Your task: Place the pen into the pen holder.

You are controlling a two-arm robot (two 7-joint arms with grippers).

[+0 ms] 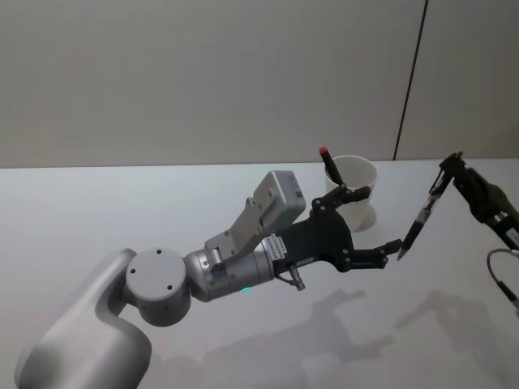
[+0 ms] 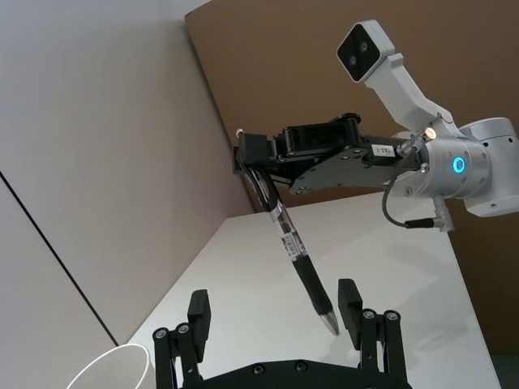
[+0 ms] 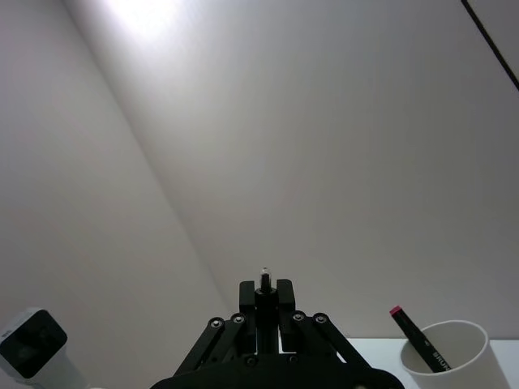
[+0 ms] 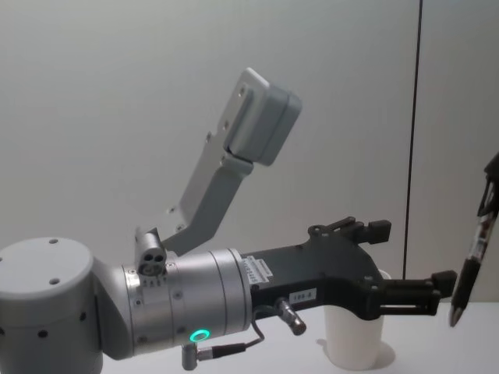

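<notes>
white surface (image 1: 122, 211) carries the paper cup (image 1: 357, 188), a red-tipped marker (image 1: 331, 168) inside. left gripper (image 1: 375, 220) jaws spread, empty, beside it; right gripper (image 1: 454, 166) jaws clamp the pen (image 1: 420, 217) aloft, tip down.

- Marker (image 3: 418, 340) standing in the pen holder (image 3: 448, 356): white lettering on its black barrel, apparently "BRUS…", partly hidden.
- Left gripper (image 4: 405, 261): small white labels on its body, print too small to read.
</notes>
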